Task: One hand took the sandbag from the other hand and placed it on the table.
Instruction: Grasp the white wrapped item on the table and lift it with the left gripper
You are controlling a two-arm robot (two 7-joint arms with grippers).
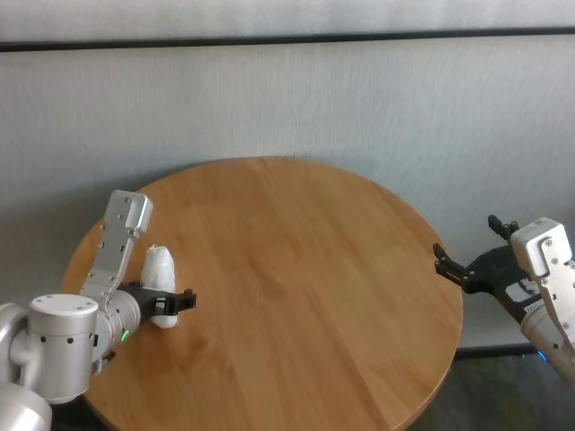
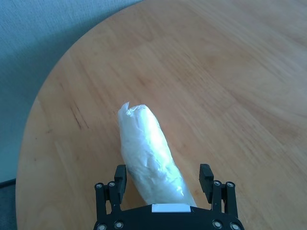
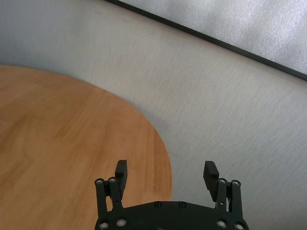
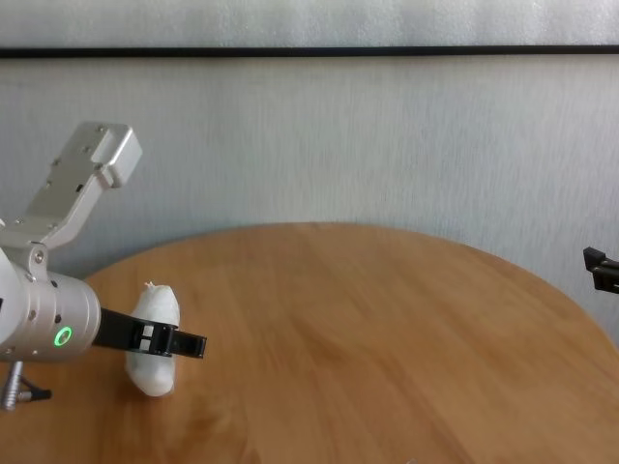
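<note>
The left hand (image 2: 164, 177) hangs over the desk (image 1: 305, 269), fingers spread around the sandbag (image 2: 148, 153) without gripping. The right hand (image 3: 166, 173) gapes empty beside the desk.

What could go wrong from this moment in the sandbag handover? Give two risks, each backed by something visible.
1. The left gripper straddles the sandbag with its fingers apart, near the bag's lower end; if it closes there, the soft pouch may sag or slip when lifted.

2. The right gripper waits open beyond the table edge, far from the bag. The transfer needs a long reach, so misalignment could drop it.
</note>
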